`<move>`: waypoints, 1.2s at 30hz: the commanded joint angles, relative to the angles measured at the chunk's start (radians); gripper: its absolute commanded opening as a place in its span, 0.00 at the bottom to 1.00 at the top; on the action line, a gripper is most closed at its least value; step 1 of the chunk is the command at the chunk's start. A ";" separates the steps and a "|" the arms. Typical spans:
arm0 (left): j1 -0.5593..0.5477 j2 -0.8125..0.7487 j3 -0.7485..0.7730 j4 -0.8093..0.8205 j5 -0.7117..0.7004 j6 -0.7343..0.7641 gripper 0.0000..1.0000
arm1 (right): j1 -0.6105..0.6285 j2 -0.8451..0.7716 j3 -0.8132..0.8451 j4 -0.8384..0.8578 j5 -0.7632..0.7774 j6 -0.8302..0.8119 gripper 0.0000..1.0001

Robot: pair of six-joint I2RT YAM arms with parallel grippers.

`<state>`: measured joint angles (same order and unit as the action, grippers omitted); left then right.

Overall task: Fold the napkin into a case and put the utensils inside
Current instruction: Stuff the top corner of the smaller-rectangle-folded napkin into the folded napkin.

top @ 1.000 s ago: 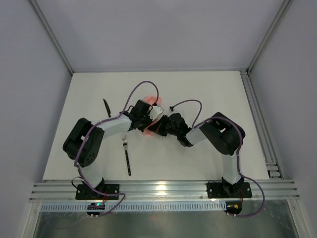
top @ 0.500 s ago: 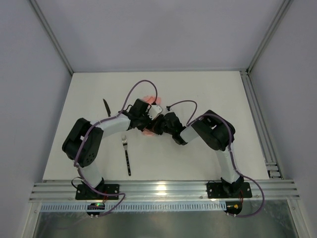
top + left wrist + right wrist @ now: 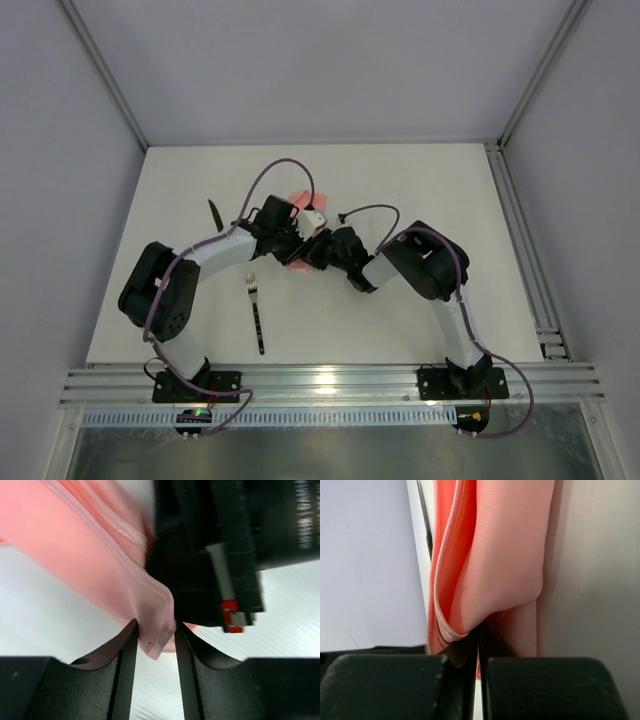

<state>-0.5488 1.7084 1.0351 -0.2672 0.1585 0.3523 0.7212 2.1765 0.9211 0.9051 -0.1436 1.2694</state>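
Observation:
The pale-pink napkin (image 3: 297, 198) lies bunched mid-table, mostly hidden under both wrists. My left gripper (image 3: 303, 235) is open; a folded napkin corner (image 3: 157, 640) hangs between its parted fingers (image 3: 125, 650). My right gripper (image 3: 318, 252) meets it from the right and is shut on a fold of the napkin (image 3: 505, 555), pinched at the tips of the right gripper (image 3: 480, 630). Its black body (image 3: 210, 555) fills the upper right of the left wrist view. The fork (image 3: 257, 312) lies near the front left, the black knife (image 3: 215, 215) further back left. No finished case shows.
White table (image 3: 420, 180) with grey enclosure walls around it. An aluminium rail (image 3: 320, 385) runs along the near edge with both arm bases on it. Another rail (image 3: 520, 240) lines the right side. Purple cables loop over both wrists.
My left jaws have parted from shut to open around the napkin corner. The left elbow has drifted left. The right gripper stays shut on the cloth, shifted slightly left.

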 commanded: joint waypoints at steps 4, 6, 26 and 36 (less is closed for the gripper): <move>-0.010 -0.035 0.026 -0.081 0.246 0.043 0.42 | -0.005 0.037 -0.005 0.061 0.047 0.051 0.04; -0.008 -0.047 0.022 -0.087 0.260 0.059 0.44 | -0.009 0.040 -0.017 0.061 0.052 0.064 0.04; 0.237 -0.213 0.251 -0.496 0.338 0.262 0.49 | -0.012 0.026 -0.022 0.014 0.035 0.090 0.04; 0.142 0.017 0.154 -0.144 0.156 0.123 0.59 | -0.011 0.011 -0.039 0.014 0.044 0.084 0.04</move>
<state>-0.3725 1.7386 1.2335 -0.5617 0.3714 0.5289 0.7113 2.1891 0.8989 0.9604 -0.1291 1.3693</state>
